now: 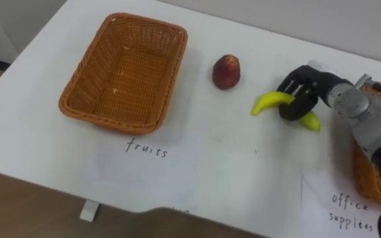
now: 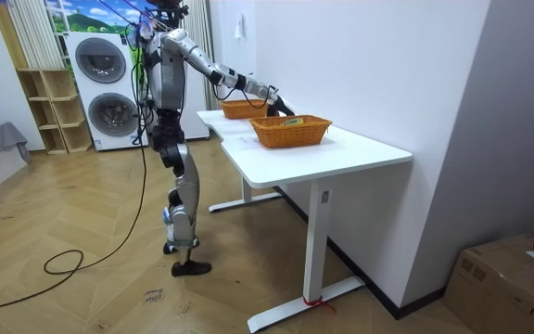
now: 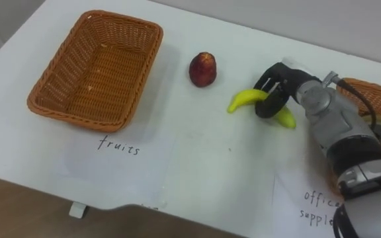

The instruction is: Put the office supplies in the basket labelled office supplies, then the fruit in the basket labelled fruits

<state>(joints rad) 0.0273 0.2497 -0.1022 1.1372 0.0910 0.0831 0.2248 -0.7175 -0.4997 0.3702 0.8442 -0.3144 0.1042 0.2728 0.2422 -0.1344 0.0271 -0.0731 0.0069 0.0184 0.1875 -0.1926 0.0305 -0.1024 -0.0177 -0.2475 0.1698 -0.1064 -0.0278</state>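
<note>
Right hand (image 1: 299,91) is closed round the banana (image 1: 268,102), dark fingers curled over its middle. Both yellow ends stick out of the grip, the longer one toward my left and the short tip toward my right. I can't tell whether the banana rests on the worktop (image 1: 230,165) or is just off it. The forearm comes in from the lower right and crosses in front of the right basket (image 1: 369,175), hiding most of it.

The red fruit (image 1: 226,71) sits on the worktop near the banana's long end, left of it and a little farther from me, not touching it. It's upright and round, and I can't tell what kind it is.

The left basket (image 1: 127,79) is farther left again, well apart from the hand. It's brown wicker and rectangular, with its woven bottom showing bare. A label sheet (image 1: 147,151) with handwriting lies flat on the worktop just at its near edge. A second sheet (image 1: 349,210), also handwritten, lies at the near edge of the right basket, under my forearm's line.

In the room view the robot stands upright on the wood floor (image 2: 82,278) at the white worktop's long side, with one arm stretched out over it toward the two baskets. The nearer basket there has something small in it that I can't make out. The washing machines (image 2: 105,60) are stacked against the wall behind the robot.
</note>
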